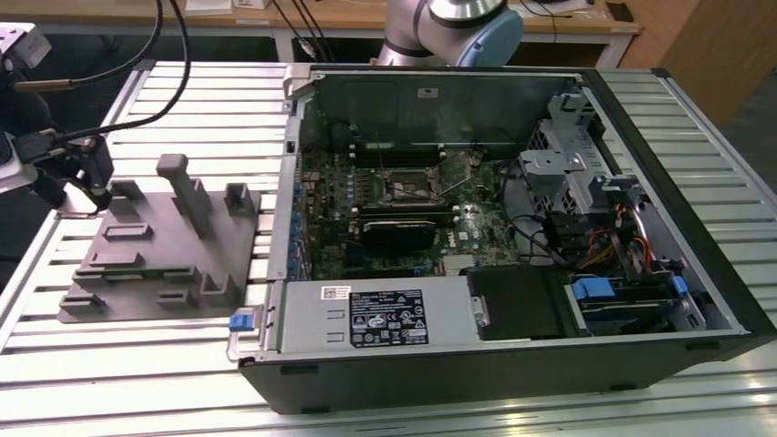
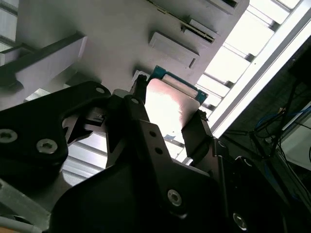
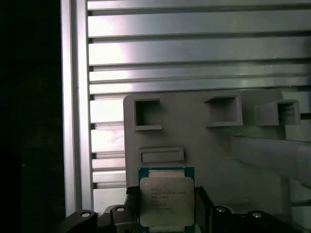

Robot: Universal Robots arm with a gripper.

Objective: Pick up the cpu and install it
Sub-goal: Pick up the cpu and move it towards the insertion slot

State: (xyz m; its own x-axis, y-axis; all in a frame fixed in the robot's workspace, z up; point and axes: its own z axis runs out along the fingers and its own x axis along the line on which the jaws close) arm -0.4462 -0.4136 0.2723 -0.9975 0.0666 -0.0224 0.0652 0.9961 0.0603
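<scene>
Gripper: your gripper is clamping the cpu; a black finger is pressing on each of two opposite edges
Cpu: it is sitting between those fingers, silvery top facing the first wrist view; you are holding it just by the grey fixture block
Surroundings: the open computer case is lying on the slatted table, at the exterior view's right of the fixture

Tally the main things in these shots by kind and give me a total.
silvery square cpu chip with green rim: 1
grey plastic fixture block: 1
open black computer tower case: 1
silver-and-blue robot arm: 1
black tool, closed on the chip: 1
Total: 5
</scene>
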